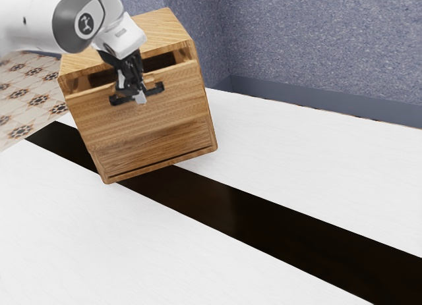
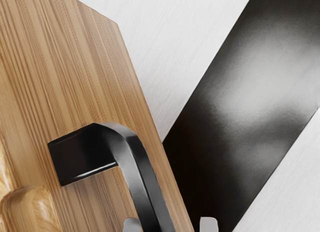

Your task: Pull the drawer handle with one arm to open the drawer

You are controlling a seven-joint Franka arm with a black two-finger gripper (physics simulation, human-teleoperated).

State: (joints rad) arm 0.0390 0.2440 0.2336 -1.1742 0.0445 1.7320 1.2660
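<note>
Exterior view: the black handle (image 1: 153, 90) is seen on the front of the top drawer (image 1: 175, 87), which is pulled out a little, so a dark gap is left behind its front. The drawer is held in a wooden box (image 1: 151, 25) set on the white desk (image 1: 297, 160) at the exterior view's left, by a black stripe (image 1: 264, 229). The claw (image 1: 136, 94) is placed around the handle with its fingertips (image 2: 207, 224) spread, and a small gap is left beside one of them.
</note>
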